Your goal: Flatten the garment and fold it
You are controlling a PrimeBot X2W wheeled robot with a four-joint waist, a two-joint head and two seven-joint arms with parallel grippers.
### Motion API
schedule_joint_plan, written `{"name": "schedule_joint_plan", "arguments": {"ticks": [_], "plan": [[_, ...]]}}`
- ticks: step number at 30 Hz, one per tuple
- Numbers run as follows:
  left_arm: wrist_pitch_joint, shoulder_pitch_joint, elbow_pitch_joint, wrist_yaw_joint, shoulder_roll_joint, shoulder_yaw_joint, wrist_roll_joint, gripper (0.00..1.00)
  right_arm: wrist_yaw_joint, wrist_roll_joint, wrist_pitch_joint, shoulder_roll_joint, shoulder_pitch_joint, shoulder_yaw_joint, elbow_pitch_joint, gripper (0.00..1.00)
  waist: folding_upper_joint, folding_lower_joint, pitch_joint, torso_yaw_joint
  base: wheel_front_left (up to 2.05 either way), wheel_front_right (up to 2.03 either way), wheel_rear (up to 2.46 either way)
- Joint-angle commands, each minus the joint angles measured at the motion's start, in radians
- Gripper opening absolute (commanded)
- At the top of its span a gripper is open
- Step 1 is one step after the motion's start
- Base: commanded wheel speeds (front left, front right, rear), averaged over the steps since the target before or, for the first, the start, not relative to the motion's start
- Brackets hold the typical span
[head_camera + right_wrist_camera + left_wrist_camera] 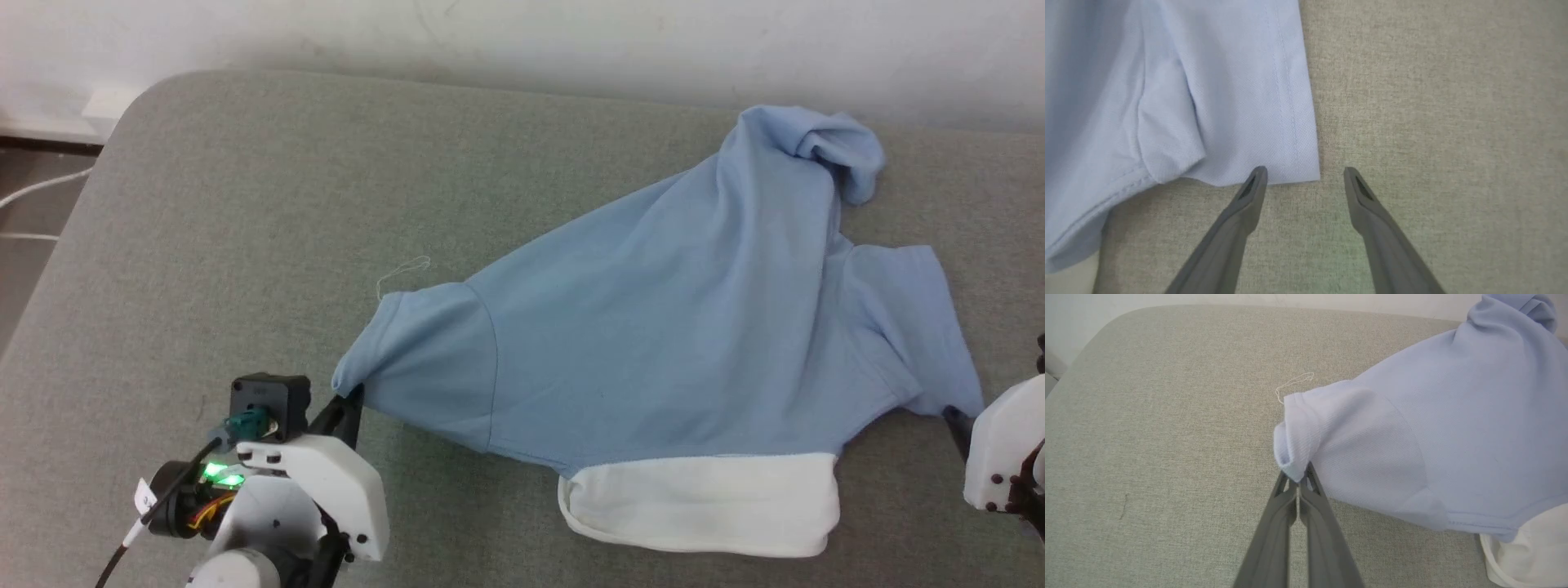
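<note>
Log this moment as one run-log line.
left hand: shut on garment sleeve corner | right hand: open, tips at other sleeve's hem | garment: bunched, unfolded, on grey surface

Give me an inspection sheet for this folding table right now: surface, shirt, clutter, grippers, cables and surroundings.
Surface: grey fabric-covered top with a rounded corner.
Job's things: light blue garment lies rumpled, not flat; white collar at the near edge; far end bunched up.
Clutter: one loose pale thread beside the gripped sleeve.
Grippers: left gripper shut on that sleeve's edge; right gripper open, fingertips at the other sleeve's hem corner, not gripping.
Cables: black cable at the left wrist; white cable on the floor, far left.
Surroundings: white wall behind the table.
</note>
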State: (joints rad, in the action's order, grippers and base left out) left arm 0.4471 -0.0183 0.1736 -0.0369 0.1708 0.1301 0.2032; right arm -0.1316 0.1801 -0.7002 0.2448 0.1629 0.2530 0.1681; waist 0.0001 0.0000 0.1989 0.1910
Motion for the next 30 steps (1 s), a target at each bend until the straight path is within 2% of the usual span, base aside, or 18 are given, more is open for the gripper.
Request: {"name": "schedule_joint_plan", "arguments": {"ticks": [1,10,11,12,13,22,26,30], "plan": [[-0.007,-0.004,0.007,0.002,-0.002,0.003,0.003,0.00,0.001,-0.013,-0.010,0.005,0.012,0.001,0.014,1.00,-0.0001,0.0000,0.018,0.017,0.00,0.00,0.00],[-0.028,-0.024,-0.007,0.013,-0.010,0.029,0.011,0.00,0.001,-0.054,-0.013,-0.001,0.046,-0.031,0.135,1.00,-0.0001,0.0000,0.051,0.043,0.00,0.00,0.00],[-0.030,-0.024,-0.011,0.013,-0.009,0.028,0.012,0.00,0.001,-0.053,-0.015,0.000,0.042,-0.039,0.144,0.80,-0.0001,0.0000,0.051,0.044,0.00,0.00,0.00],[-0.033,-0.025,-0.015,0.014,-0.008,0.026,0.014,0.00,0.001,-0.053,-0.015,0.003,0.038,-0.047,0.151,0.17,-0.0001,0.0000,0.050,0.044,0.00,0.00,0.00],[-0.036,-0.027,-0.018,0.014,-0.006,0.023,0.016,0.00,0.001,-0.052,-0.014,0.007,0.033,-0.055,0.157,0.00,-0.0001,0.0000,0.049,0.044,0.00,0.00,0.00],[-0.074,-0.034,-0.035,0.014,0.017,-0.002,0.027,0.00,0.001,-0.007,0.087,0.049,0.028,-0.050,0.124,0.00,-0.0001,0.0000,-0.025,0.012,0.00,0.00,0.00],[-0.110,-0.039,-0.018,0.010,0.015,-0.025,0.049,0.00,0.001,0.070,0.140,0.067,0.035,-0.042,0.057,0.00,-0.0001,0.0000,-0.075,-0.016,0.00,0.00,0.00],[-0.134,-0.054,0.029,-0.007,0.026,-0.065,0.056,0.00,0.001,0.133,0.162,0.118,0.052,-0.051,-0.037,0.00,-0.0001,0.0000,-0.116,-0.047,0.00,0.00,0.00]]}}
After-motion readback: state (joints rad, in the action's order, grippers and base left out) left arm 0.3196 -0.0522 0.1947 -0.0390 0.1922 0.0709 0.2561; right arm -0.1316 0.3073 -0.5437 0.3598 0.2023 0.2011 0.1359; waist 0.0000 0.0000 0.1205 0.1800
